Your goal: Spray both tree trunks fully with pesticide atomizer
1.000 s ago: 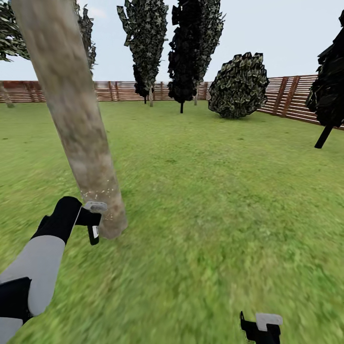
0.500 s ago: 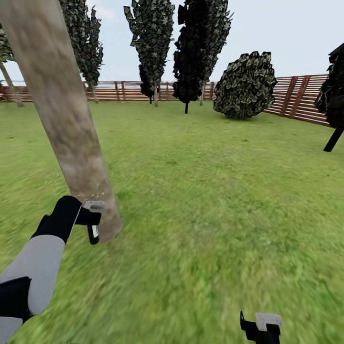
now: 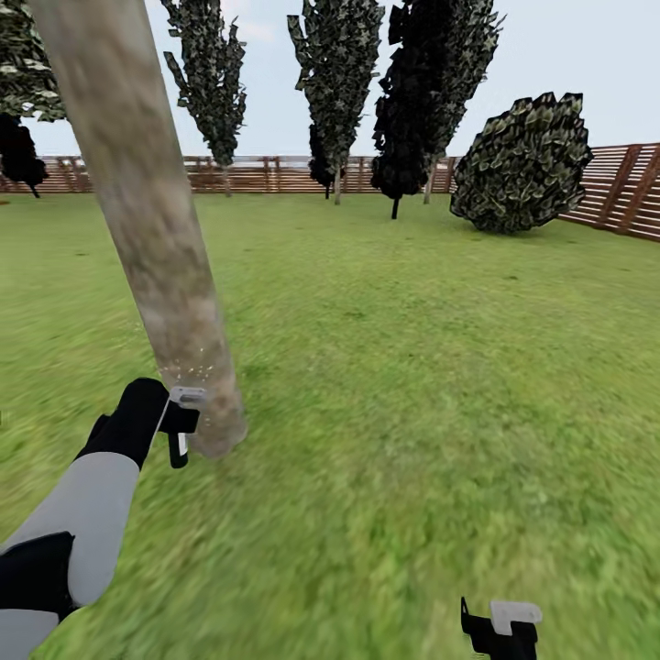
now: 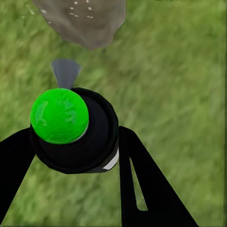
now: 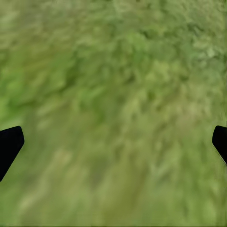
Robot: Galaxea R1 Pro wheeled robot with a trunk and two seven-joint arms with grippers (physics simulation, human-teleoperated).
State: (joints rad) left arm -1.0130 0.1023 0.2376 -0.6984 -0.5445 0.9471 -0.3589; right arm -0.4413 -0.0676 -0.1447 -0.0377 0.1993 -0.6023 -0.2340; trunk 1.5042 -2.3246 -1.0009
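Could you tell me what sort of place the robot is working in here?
An outdoor garden, it seems: a grass lawn, a slatted wooden fence around it, and trees, including a leaning tree trunk close by.

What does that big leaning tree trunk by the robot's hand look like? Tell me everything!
The tree trunk is a thick, smooth, bare column, mottled grey-brown. It leans, its top tilting toward the picture's left, and stands in the grass. Tiny pale specks dot it near the base. The left gripper holds a green-topped black atomizer pointed at its foot.
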